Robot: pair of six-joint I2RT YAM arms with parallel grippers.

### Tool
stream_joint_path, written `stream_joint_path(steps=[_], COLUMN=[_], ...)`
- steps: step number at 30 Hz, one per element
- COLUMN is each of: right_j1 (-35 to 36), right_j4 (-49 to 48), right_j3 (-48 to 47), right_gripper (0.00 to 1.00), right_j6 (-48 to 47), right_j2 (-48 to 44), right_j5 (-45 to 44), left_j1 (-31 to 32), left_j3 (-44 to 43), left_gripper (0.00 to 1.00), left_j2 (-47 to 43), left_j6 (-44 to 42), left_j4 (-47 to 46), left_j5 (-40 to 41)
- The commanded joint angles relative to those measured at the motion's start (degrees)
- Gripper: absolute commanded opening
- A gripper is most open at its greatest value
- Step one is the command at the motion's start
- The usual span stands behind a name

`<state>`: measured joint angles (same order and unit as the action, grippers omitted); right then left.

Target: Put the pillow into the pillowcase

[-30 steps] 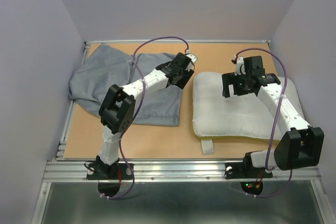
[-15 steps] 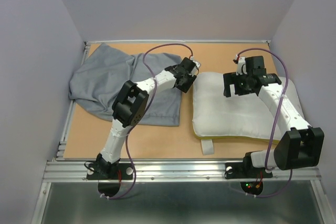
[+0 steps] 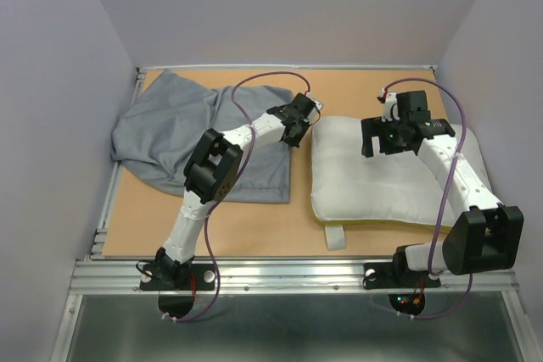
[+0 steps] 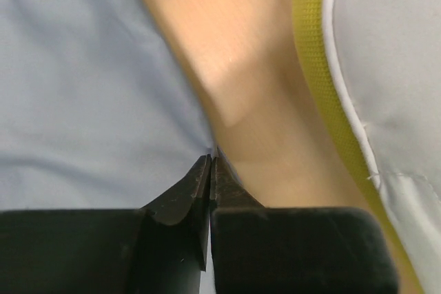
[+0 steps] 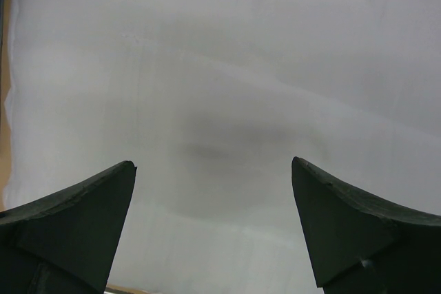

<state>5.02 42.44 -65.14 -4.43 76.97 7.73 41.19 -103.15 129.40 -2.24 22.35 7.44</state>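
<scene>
Over on the left side of the desk (image 3: 246, 222), the pillowcase (image 3: 165, 129) lies wrinkled, and the left tool (image 4: 211, 160) looks pinched shut on its edge. The pillow (image 3: 382, 188) sits just beside it, fully outside, with the right tool (image 5: 213, 163) spread wide above it. Barely started imo: opening and stuffing are both left.

Left arm (image 3: 246, 135) reaches far forward, left pincer (image 4: 210, 163) pinched closed; right arm (image 3: 456, 180) bent, right pincer (image 5: 213, 170) spread wide
</scene>
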Motion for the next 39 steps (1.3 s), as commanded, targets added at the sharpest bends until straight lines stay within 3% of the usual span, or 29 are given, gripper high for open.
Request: stream_joint_path(steps=[1,4,5,12,19,25,35,38,39], right_j1=[-0.45,-0.45,-0.53,-0.45,-0.44,-0.1,7.38,7.38,7.38], right_j4=[-0.95,-0.95,-0.95,-0.86,-0.51,7.13,-12.37,-14.22,-14.31], right_j3=[-0.33,0.02,0.45,-0.25,1.69,-3.94,8.89,10.04,9.95], right_gripper=[1.0,1.0,1.0,1.0,1.0,1.0,1.0,0.8,0.58], right_j6=[0.38,-1.63,-2.51,-17.0,-48.35,-57.95,-55.78,-55.17,-54.9], right_j2=[-0.42,-0.85,-1.03,-1.73,-4.02,5.8,16.54,18.57,19.7], right_j5=[0.53,2.02,2.29,3.69,18.01,29.69,18.3,15.83,15.48], left_j1=[-1.2,-1.55,-1.64,-3.31,-4.98,-5.33,-6.56,-6.82,-7.17], left_j3=[-2.31,-2.23,-2.31,0.76,1.64,1.46,2.61,3.05,3.66], left_gripper=[0.1,0.06,0.0,0.0,0.0,0.0,0.0,0.0,0.0], left_j2=[-5.38,-7.66,-7.94,-13.38,-15.85,-15.59,-16.11,-17.08,-17.34], left_j6=[-0.48,-1.1,-1.19,-1.89,-3.3,-3.03,-4.0,-4.61,-4.7], left_j4=[1.03,1.99,2.52,3.05,4.99,5.43,4.9,4.72,4.29], left_j5=[-1.37,-3.04,-3.4,-9.28,-16.49,-16.93,-20.54,-21.15,-21.41])
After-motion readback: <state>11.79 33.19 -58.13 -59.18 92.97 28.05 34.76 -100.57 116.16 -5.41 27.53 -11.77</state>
